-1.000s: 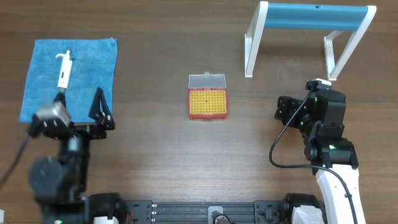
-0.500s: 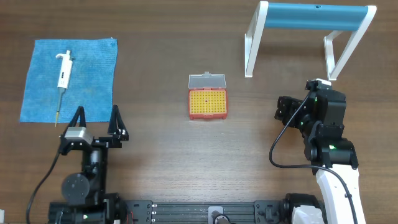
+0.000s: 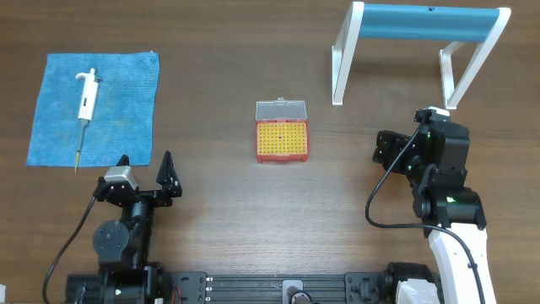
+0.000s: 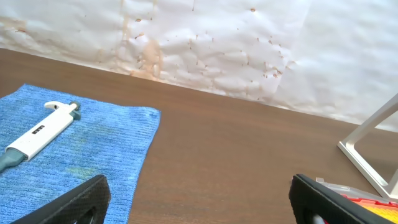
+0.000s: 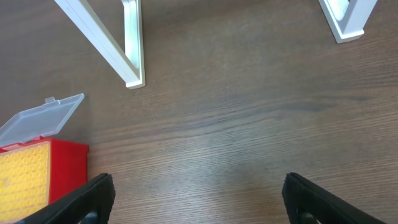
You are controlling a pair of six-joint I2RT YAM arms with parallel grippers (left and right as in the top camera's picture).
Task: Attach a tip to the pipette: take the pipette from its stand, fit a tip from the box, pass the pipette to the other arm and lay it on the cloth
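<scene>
My left gripper (image 3: 145, 163) stands wide and empty, the pipette (image 3: 85, 95) lying on the blue cloth (image 3: 126, 101) ahead to its left; any careless forward swing could snag that cloth and roll the pipette off.

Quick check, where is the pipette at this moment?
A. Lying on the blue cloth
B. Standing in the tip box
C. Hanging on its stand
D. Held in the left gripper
A: the pipette lies flat on the blue cloth, and the left gripper is open beside the cloth's near edge, apart from the pipette.
</scene>
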